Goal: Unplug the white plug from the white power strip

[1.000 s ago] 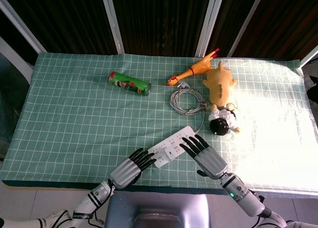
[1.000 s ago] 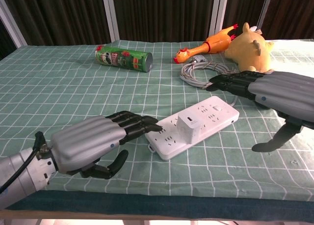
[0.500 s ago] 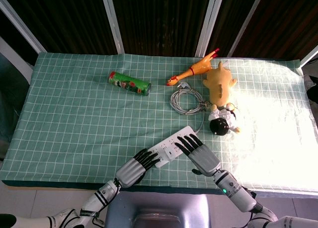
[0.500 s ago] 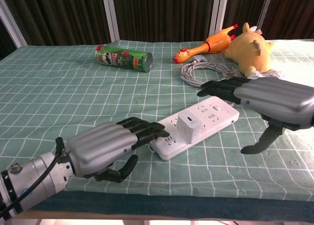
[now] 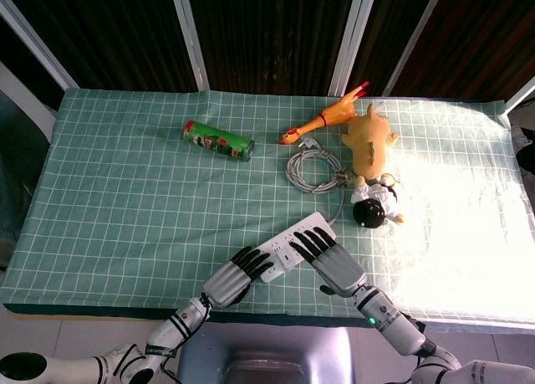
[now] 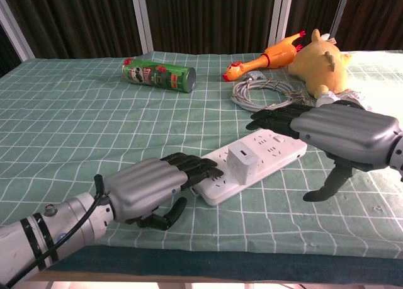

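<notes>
The white power strip [image 6: 267, 152] lies slantwise near the table's front edge, and its far end shows in the head view too [image 5: 314, 223]. A white cube plug [image 6: 240, 165] stands in its middle sockets. My left hand [image 6: 153, 186] [image 5: 237, 274] lies flat with fingers stretched out, and its fingertips [image 6: 204, 168] rest on the strip's near left end, just short of the plug. My right hand [image 6: 330, 131] [image 5: 329, 259] hovers over the strip's far right end with fingers extended and thumb hanging down. It holds nothing. In the head view the plug shows between the hands.
A coiled grey cable [image 6: 261, 92] lies just beyond the strip. Behind it are a rubber chicken [image 6: 264, 59], a yellow plush [image 6: 321, 65] and a green can [image 6: 158, 75]. A small doll [image 5: 374, 205] sits right of the strip. The table's front edge is close below the hands.
My left hand has slid forward until its fingertips lie on the strip's near end. My right hand has come leftward and lower over the strip's far end. The strip and plug have not moved.
</notes>
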Robot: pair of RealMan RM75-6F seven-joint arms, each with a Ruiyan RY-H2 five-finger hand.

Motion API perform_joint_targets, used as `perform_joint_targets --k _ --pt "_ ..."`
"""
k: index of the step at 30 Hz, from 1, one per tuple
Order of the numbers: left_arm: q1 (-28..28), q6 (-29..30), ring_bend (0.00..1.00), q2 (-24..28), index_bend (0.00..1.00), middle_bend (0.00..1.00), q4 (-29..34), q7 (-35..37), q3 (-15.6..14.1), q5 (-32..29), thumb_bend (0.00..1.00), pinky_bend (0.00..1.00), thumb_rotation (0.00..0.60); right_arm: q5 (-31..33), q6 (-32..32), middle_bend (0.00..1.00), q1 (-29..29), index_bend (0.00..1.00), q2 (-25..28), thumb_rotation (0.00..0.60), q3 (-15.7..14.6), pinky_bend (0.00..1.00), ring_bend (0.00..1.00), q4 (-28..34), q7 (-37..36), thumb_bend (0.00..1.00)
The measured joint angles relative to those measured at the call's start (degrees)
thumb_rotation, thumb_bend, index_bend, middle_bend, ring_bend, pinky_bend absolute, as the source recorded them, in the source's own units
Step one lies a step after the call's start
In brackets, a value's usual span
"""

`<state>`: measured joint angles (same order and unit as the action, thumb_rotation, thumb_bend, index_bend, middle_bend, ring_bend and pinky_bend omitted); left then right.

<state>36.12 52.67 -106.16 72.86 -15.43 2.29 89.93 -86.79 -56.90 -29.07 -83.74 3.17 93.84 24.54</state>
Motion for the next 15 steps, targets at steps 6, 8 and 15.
perform_joint_targets --k 6,8,15 --pt "1.0 -0.1 0.0 -0.4 0.0 0.0 -0.4 -0.3 -0.2 -0.3 0.75 0.02 0.6 0.1 -0.1 0.08 -1.1 0.1 -3.7 0.6 0.3 0.07 0.01 -3.0 1.2 0.16" --pt "1.0 0.0 0.0 -0.4 0.0 0.0 -0.3 -0.5 -0.5 -0.3 0.75 0.02 0.6 0.1 -0.4 0.13 -1.5 0.16 -5.5 0.6 0.4 0.13 0.04 -4.4 1.5 0.16" --pt "-0.5 2.2 0.0 0.7 0.0 0.0 2.6 -3.0 -2.8 -0.1 0.75 0.02 0.599 0.2 -1.9 0.2 -2.4 0.25 -10.9 0.6 1.0 0.22 0.11 -8.6 2.1 0.21"
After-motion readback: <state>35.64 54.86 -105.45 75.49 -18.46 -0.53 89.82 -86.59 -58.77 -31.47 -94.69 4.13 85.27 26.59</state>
